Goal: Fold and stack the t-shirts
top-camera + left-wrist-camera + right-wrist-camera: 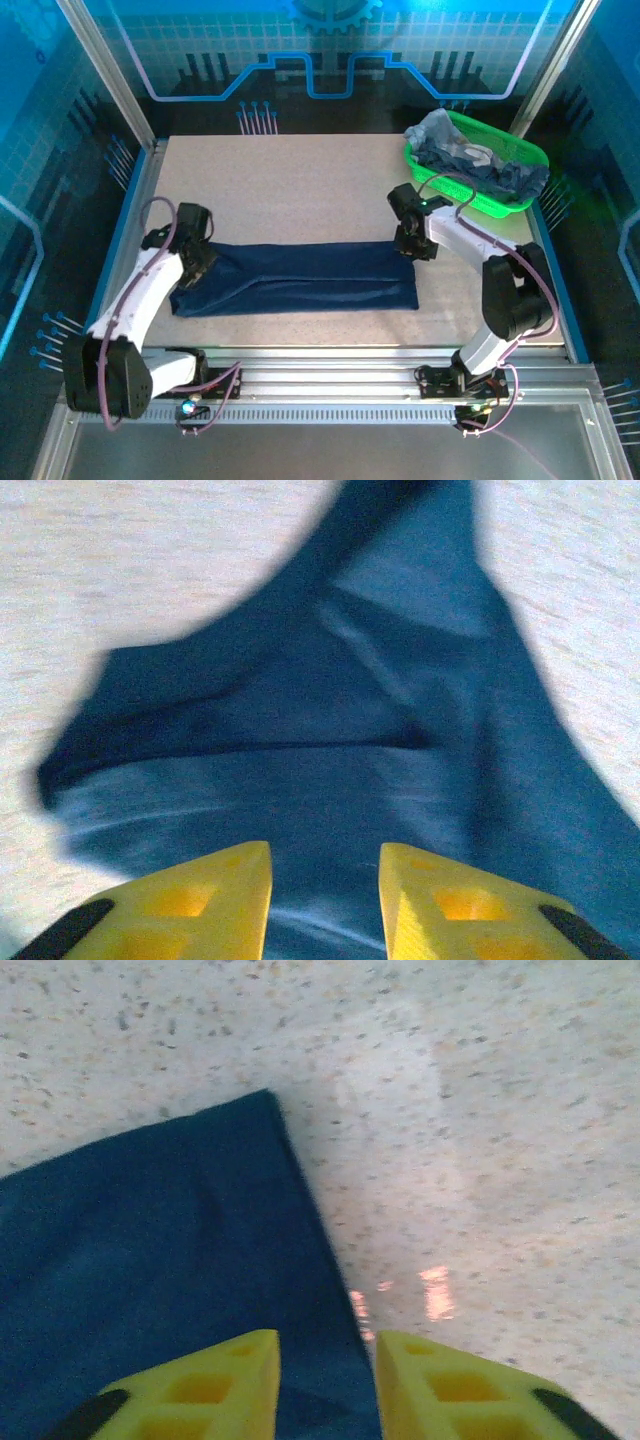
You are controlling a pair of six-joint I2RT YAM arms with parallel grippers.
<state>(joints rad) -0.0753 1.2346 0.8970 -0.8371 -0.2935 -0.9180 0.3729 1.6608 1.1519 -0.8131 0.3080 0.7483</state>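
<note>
- T-shirt point(300, 278), navy, folded into a long strip, flat on tabletop point(300, 180) near front edge; long axis left–right
- left fingers point(215, 890) parted over its rumpled left end, gripping nothing
- right fingers point(225, 1380) parted, straddling its right edge, gripping nothing
- green basket point(452, 190), far right corner: holds heap of t-shirts point(480, 165), navy and grey-blue

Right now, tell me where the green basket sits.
Top view: the green basket sits at the table's far right corner, beyond the right hand, holding crumpled shirts.
</note>
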